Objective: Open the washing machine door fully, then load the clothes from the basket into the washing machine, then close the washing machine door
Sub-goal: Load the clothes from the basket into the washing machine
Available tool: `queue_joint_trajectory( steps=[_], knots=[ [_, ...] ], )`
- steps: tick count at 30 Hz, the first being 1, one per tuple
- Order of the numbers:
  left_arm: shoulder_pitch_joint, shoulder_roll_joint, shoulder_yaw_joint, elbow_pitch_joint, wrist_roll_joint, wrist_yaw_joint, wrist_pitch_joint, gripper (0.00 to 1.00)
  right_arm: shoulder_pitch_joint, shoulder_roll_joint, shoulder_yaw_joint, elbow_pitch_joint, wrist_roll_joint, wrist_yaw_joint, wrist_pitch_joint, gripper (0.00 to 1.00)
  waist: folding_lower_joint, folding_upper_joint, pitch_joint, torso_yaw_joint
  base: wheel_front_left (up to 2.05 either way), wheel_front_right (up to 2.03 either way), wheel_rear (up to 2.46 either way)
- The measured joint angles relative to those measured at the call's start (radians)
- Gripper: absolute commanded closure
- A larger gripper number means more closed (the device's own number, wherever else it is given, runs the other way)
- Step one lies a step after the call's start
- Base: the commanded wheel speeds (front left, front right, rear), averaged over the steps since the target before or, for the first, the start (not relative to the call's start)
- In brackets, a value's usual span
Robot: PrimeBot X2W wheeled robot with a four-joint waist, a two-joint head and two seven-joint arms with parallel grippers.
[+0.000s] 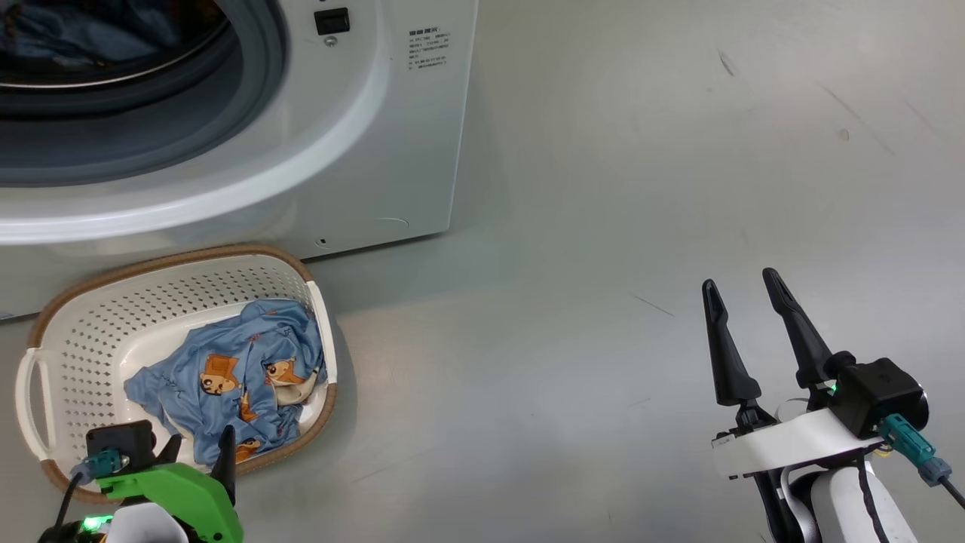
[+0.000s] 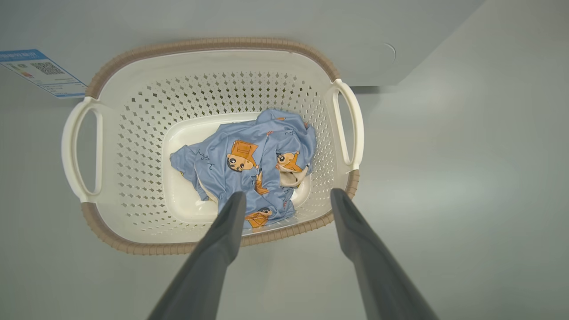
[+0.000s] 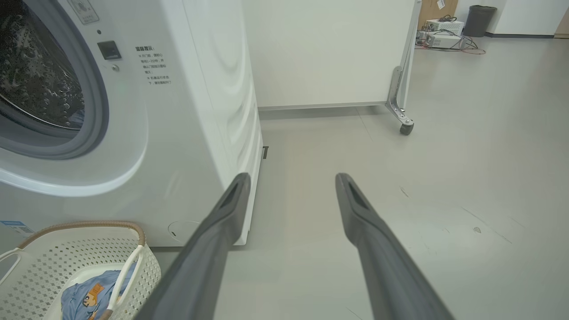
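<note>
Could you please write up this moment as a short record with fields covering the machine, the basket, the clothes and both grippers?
washing machine: drum mouth uncovered; some blue fabric seems to lie inside
basket: on the floor, close before the machine's front
clothes: one blue printed heap in the basket, not gripped
left gripper: open, fingers over the basket's near rim, pointing towards the clothes
right gripper: open, empty, over bare floor to the right of the machine
</note>
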Motion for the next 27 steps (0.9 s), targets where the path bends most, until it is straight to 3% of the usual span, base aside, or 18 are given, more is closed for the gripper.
queue_joint_trajectory(
  steps=[8,14,27],
  knots=[
    [-0.109,0.014,0.029,0.094,-0.037,0.009,0.092,0.0,-0.042,0.001,0.016,-0.003,0.014,0.0,0.0,0.0,0.0,0.0,0.095,-0.038,0.0,0.0,0.0],
    [-0.199,0.069,0.037,0.167,-0.03,0.018,0.139,0.0,-0.077,0.001,0.03,-0.007,0.027,0.0,0.0,0.0,0.0001,0.0,0.169,-0.055,0.0,0.0,0.0],
    [-0.355,0.074,0.054,0.29,-0.042,0.019,0.151,0.0,-0.118,0.001,0.02,-0.013,0.033,0.0,0.0,0.0,0.0,0.0,0.288,-0.071,0.0,0.0,0.0]
  ],
)
